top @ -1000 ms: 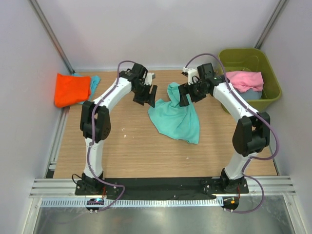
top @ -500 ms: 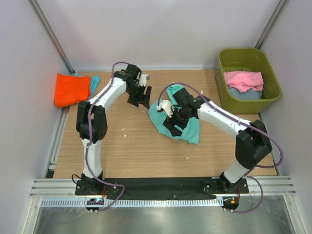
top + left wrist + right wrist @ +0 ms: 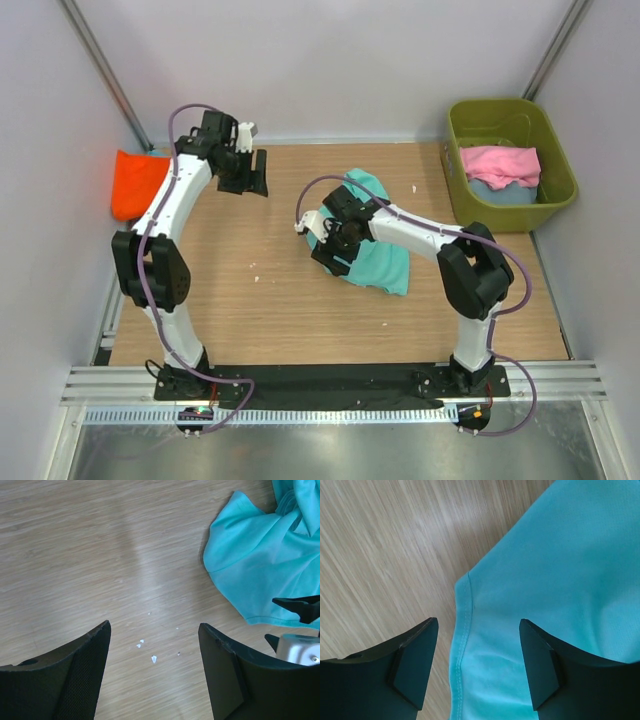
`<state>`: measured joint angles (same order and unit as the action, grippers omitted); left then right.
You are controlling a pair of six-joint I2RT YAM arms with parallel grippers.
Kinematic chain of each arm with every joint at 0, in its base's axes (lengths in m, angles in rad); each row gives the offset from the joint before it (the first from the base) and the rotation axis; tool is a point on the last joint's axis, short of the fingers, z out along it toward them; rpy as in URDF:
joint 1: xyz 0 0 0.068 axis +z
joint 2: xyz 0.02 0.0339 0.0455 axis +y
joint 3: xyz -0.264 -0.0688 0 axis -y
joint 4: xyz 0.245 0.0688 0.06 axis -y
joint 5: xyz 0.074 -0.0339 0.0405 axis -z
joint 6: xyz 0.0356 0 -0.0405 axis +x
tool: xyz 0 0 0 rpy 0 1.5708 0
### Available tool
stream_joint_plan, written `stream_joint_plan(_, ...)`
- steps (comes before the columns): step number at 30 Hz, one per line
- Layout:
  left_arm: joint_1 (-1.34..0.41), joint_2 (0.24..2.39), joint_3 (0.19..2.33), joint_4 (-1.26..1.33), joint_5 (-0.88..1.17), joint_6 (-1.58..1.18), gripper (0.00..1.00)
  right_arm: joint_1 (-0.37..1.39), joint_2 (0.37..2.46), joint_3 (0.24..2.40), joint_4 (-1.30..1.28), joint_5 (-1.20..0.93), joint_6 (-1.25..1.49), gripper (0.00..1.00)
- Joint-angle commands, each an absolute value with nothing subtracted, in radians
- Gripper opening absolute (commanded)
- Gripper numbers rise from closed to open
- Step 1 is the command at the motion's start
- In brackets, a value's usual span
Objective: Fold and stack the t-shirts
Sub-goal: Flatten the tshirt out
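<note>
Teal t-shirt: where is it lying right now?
In the top view the teal t-shirt lies crumpled on the table right of centre, left of the green bin, with the right gripper open over its left edge.

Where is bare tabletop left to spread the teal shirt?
Widest bare wood: between the left arm and the teal shirt, down to the near edge. Narrower: between shirt and bin. Crowded: the far-left corner by the orange shirt, and the shirt's hem under the right pincer.
</note>
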<state>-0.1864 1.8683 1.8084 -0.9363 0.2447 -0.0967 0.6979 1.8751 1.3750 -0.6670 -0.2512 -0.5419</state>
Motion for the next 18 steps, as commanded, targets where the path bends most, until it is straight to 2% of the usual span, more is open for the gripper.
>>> stream_joint_plan(1,-0.160,1.801,1.784,-0.925,0.238,-0.087,0.72,0.726,1.893,1.433,-0.617,-0.252,-0.525,0.72)
stream_joint_plan(13,-0.140,1.775,1.779,-0.922,0.215,-0.083,0.73,0.747,1.976,1.427,-0.537,-0.183,-0.485,0.67)
stream_joint_plan(16,-0.137,1.769,1.770,-0.922,0.215,-0.083,0.73,0.750,1.991,1.428,-0.526,-0.161,-0.483,0.61)
stream_joint_plan(18,-0.135,1.767,1.769,-0.919,0.212,-0.083,0.73,0.750,1.997,1.436,-0.528,-0.147,-0.480,0.47)
